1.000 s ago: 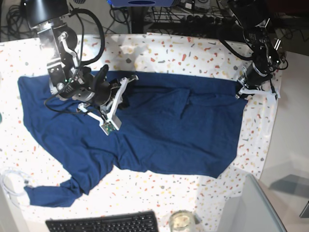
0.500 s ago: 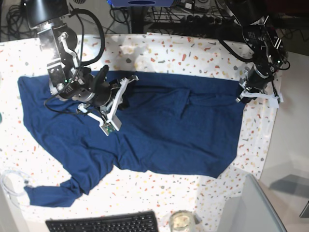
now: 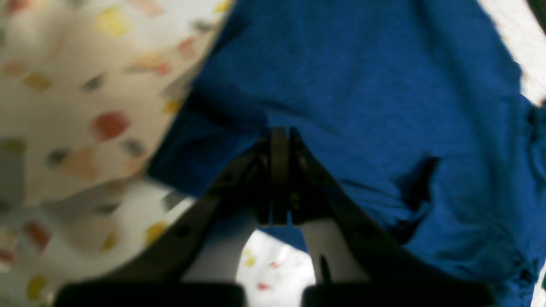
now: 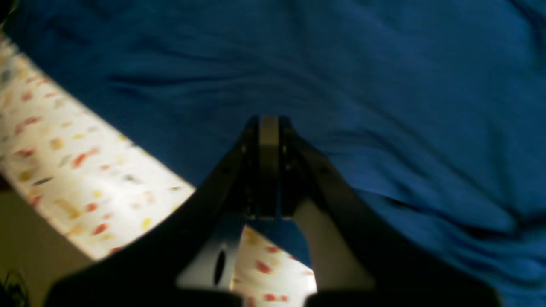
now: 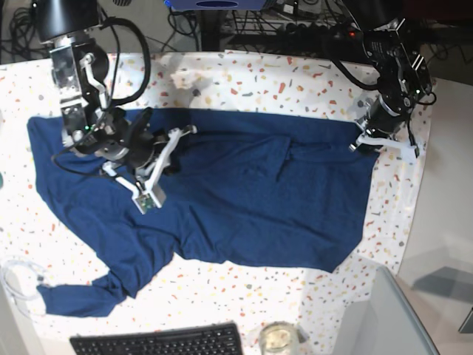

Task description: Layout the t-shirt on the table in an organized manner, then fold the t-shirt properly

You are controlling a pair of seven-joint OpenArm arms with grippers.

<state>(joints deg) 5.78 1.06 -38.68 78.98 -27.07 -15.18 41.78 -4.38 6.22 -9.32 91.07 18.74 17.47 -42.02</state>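
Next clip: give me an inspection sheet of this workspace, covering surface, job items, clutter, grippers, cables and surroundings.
Surface: the table wears a white cloth with terrazzo flecks; a bare strip shows along the right side.
Job's things: the t-shirt lies spread but rumpled, creased in the middle, one sleeve trailing toward the near left corner.
Clutter: a black keyboard and a glass jar at the near edge.
Grippers: left gripper shut, above the shirt's edge at the cloth's right side; right gripper shut above the fabric near the shirt's far edge.
Cables: a white cable coiled at the left edge; dark cables behind the table.
Surroundings: a grey panel at the near right.
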